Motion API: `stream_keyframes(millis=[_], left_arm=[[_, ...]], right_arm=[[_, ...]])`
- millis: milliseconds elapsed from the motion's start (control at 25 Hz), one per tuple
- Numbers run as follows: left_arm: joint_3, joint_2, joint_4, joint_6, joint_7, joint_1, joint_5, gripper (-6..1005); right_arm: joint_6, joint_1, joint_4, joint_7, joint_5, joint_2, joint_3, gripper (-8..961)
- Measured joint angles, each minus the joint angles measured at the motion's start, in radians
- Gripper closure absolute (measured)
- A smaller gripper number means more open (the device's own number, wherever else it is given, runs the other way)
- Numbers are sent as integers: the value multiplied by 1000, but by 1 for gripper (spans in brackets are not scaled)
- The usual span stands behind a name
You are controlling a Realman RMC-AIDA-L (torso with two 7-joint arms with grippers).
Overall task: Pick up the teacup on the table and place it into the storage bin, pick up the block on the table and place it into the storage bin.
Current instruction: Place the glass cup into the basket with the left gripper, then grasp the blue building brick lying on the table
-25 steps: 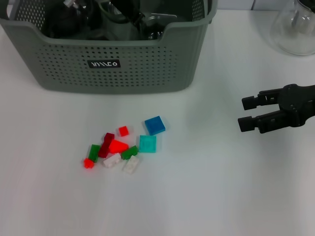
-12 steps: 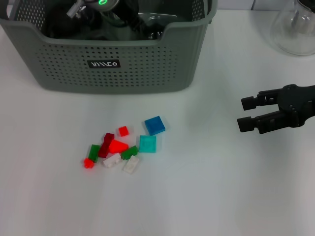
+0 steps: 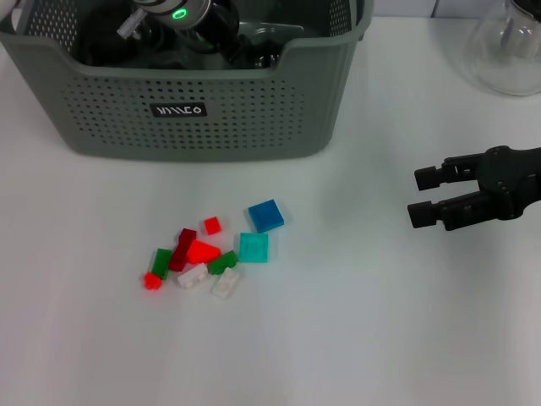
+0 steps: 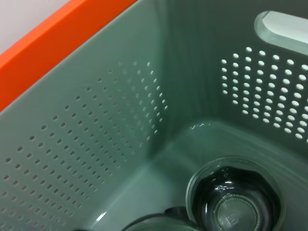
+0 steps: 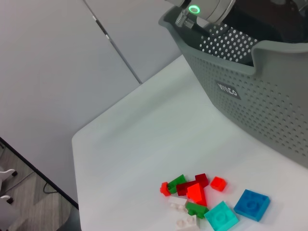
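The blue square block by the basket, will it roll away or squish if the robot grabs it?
The blue block looks flat and square, so it should stay put rather than roll. Its crisp edges suggest hard plastic, unlikely to squish. Lying low on the table, it may be tricky to grip.

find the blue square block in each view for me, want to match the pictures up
Head view: the blue square block lies on the white table at the right edge of the block cluster, nearest the storage bin.
Left wrist view: not in it; only the bin's inside shows.
Right wrist view: the block is at the lower right.
Shared landmark: the cyan square block beside it.
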Motion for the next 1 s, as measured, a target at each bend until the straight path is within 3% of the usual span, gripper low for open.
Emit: stream_keyframes(millis=[200,400,520,640,840,920,1000], left_arm=[[0,-1,10,-4,1,11,0,954],[0,-2,12,-11,1,17,0,860],[1,-1,19,-11,1,19,0,625],[-6,7,57,6,-3,34,0,595],[-12,13,187,68,-18,91,0,523],[-14,15,336,133,-42,148,0,483],[-24,17,401,158,-56,174,0,442]], right_arm=[[0,0,0,0,0,0,1,26],[0,-2,0,0,0,0,1,26],[0,-3,0,0,0,0,2,26],[-1,-4,0,0,0,0,3,26],[-1,-5,-1,-5,0,-2,4,25],[-1,-5,-1,-9,0,-3,5,25],[-1,-5,-1,-13,0,-3,5,25]])
